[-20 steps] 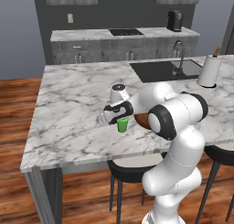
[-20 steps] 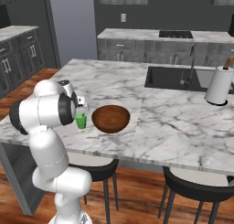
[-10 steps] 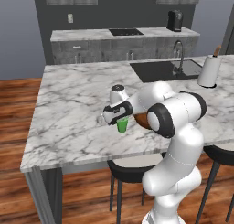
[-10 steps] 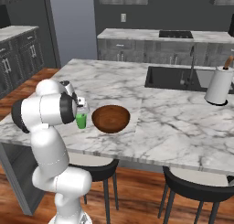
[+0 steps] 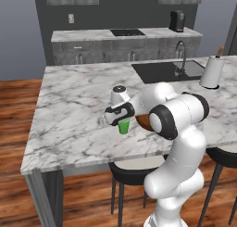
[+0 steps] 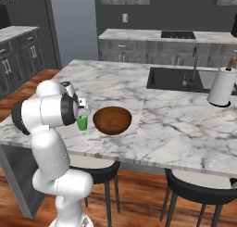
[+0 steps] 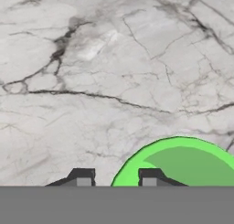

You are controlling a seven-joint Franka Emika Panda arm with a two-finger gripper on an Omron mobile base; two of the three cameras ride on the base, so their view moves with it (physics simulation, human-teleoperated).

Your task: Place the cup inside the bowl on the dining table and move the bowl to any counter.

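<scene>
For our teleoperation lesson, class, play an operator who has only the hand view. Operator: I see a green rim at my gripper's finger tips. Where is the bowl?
Observer: The bowl sits close beside the cup, on its sink side.
Operator: Is the cup upright?
Observer: Yes, it stands upright near the front edge of the dining table.
Operator: Anything else on that table?
Observer: A white roll stands beside the sink, well away from the bowl.

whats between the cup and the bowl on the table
Nothing: in the right base view the cup stands just left of the bowl, with only a narrow strip of bare dining table marble between them.
</scene>
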